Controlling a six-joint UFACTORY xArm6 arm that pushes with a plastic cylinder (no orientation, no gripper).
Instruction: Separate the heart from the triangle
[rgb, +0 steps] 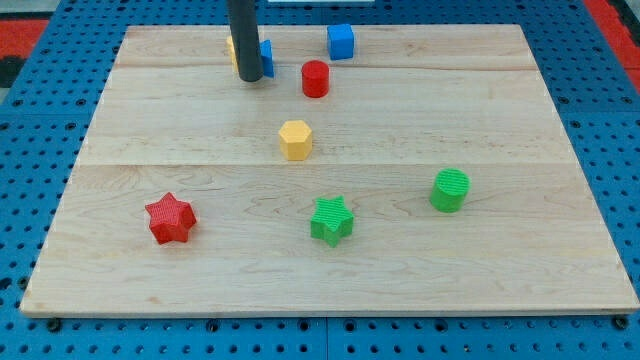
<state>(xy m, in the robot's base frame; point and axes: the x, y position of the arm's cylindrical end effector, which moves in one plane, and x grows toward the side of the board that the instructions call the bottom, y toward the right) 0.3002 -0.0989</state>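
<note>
My rod comes down at the view's top left of centre, and my tip (250, 77) rests on the board. Right behind the rod, two blocks are mostly hidden: a yellow block (231, 50) peeks out on the rod's left and a blue block (267, 55) on its right. Their shapes cannot be made out. My tip stands just in front of both, touching or nearly touching them.
A blue cube (341, 41) and a red cylinder (315, 78) sit at the top centre. A yellow hexagon (295, 140) is mid-board. A red star (169, 218), a green star (331, 220) and a green cylinder (449, 190) lie lower down on the wooden board (520, 270).
</note>
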